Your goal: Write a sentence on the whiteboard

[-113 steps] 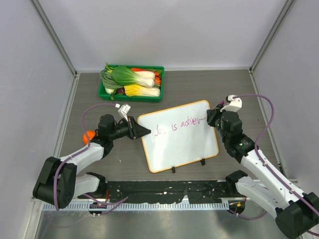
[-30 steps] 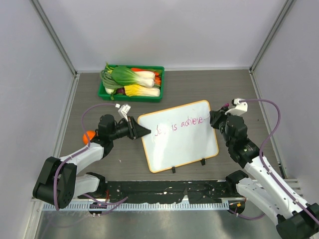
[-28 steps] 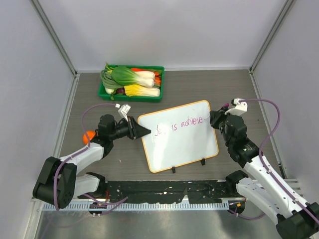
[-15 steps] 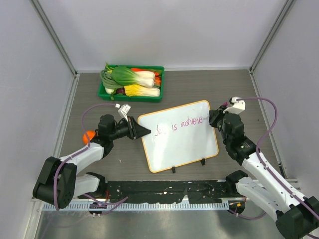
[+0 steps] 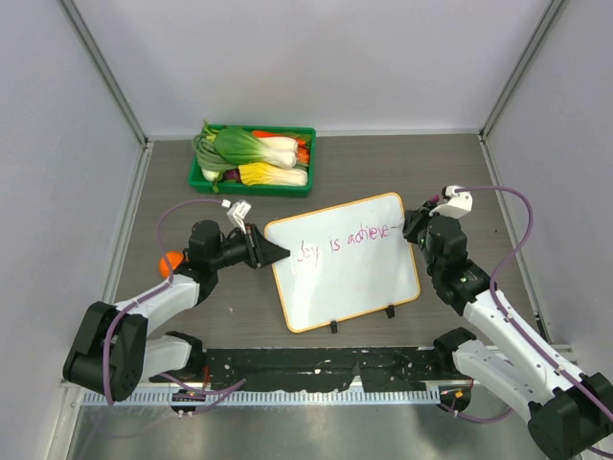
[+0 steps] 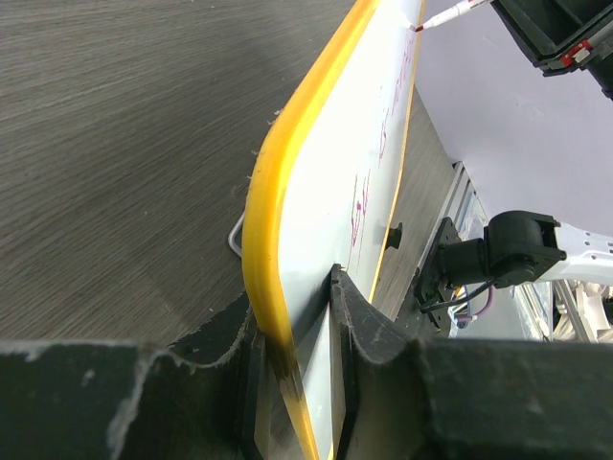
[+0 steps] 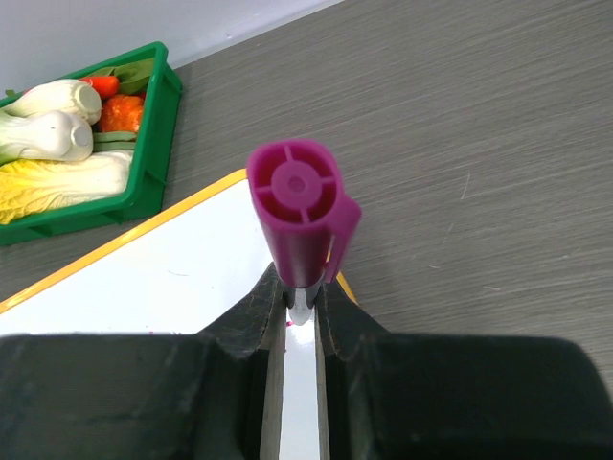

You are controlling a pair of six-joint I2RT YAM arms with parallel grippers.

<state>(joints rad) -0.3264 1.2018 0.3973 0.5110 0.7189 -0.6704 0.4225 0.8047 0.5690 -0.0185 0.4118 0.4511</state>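
The whiteboard (image 5: 350,283) stands tilted in the middle of the table, white with an orange-yellow rim (image 6: 287,182). The sentence (image 5: 347,239) runs in purple cursive along its upper part and shows edge-on in the left wrist view (image 6: 362,206). My left gripper (image 5: 271,251) (image 6: 297,316) is shut on the board's left edge. My right gripper (image 5: 414,228) (image 7: 300,287) is shut on a purple marker (image 7: 302,206), at the board's upper right corner (image 7: 192,278). The marker's tip (image 6: 426,23) touches the board near the end of the writing.
A green tray (image 5: 305,134) (image 7: 153,144) of vegetables sits at the back left. An orange object (image 5: 172,261) lies beside my left arm. The board's two black feet (image 5: 333,327) rest near the front rail. Walls close in on the left, right and back.
The writing has grown at its right end since the earliest frame. Over the last second my right wrist shifted only slightly at the board's corner. The left arm and board stayed still.
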